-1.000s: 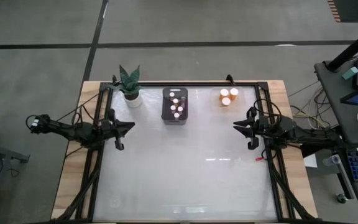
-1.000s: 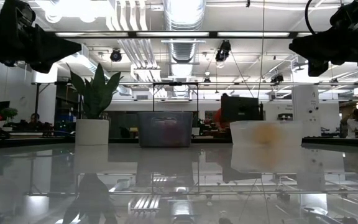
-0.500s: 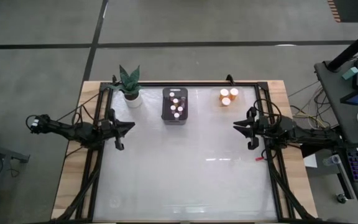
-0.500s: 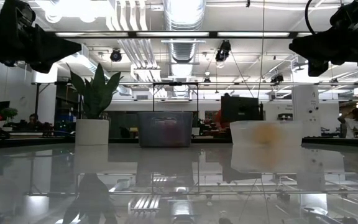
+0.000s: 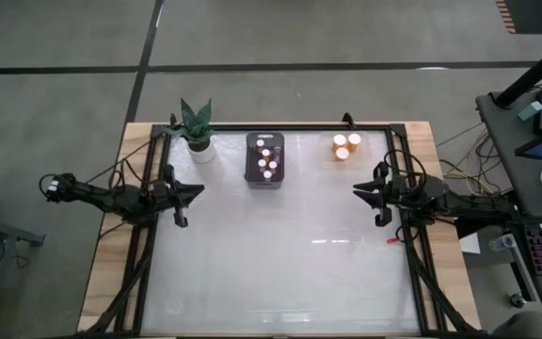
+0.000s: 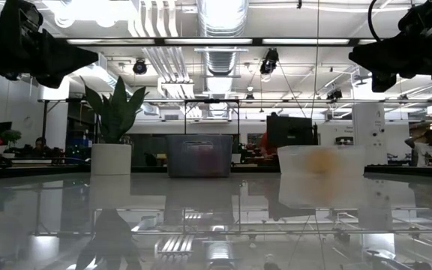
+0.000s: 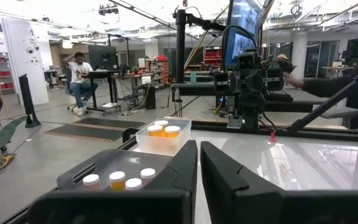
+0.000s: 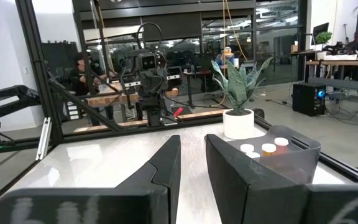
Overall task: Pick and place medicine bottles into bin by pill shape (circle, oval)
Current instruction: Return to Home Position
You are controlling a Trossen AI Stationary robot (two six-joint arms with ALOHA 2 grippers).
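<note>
Several medicine bottles (image 5: 267,160) with white caps stand in a dark bin (image 5: 252,175) at the table's far middle. Three orange ones (image 5: 345,146) stand in a clear bin (image 7: 162,140) at the far right. My left gripper (image 5: 200,191) hovers shut at the table's left side, pointing level toward the right. My right gripper (image 5: 356,191) hovers slightly open at the right side, facing it. Both are well above the table and nearer than the bins. Nothing is between either pair of fingers (image 7: 185,165) (image 8: 166,158).
A plant in a white pot (image 5: 199,146) stands at the far left corner, left of the dark bin. Black frame rails (image 5: 409,245) run along the table's left and right sides. A small red item (image 5: 392,240) lies near the right rail. The glossy table (image 5: 280,254) stretches between the arms.
</note>
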